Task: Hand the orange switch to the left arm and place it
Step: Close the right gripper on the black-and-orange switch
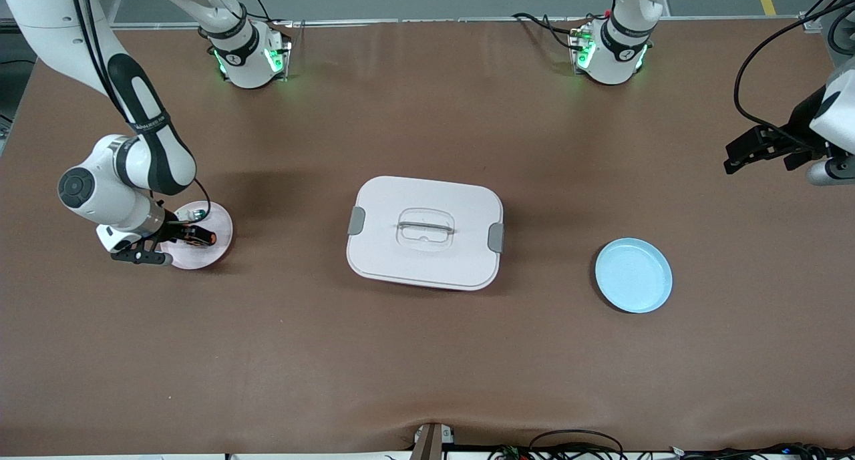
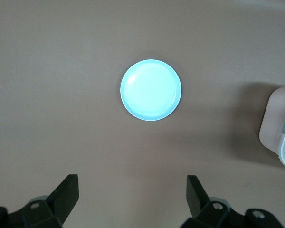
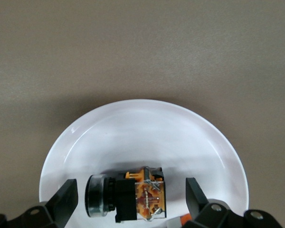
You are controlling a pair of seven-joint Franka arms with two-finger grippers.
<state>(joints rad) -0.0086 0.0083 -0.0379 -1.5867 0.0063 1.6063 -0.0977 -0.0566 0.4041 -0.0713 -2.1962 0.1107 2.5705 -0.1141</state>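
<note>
The orange switch, black with orange parts and a metal cap, lies on its side on a pale pink plate at the right arm's end of the table. My right gripper is low over that plate, open, with one finger on each side of the switch and a gap at both sides. The white lidded box sits mid-table. My left gripper hangs open and empty above bare table at the left arm's end, and from there it looks down on the blue plate.
A light blue plate lies between the box and the left arm's end, a little nearer the front camera than the box. A small white-and-green component also rests on the pink plate. A corner of the box shows in the left wrist view.
</note>
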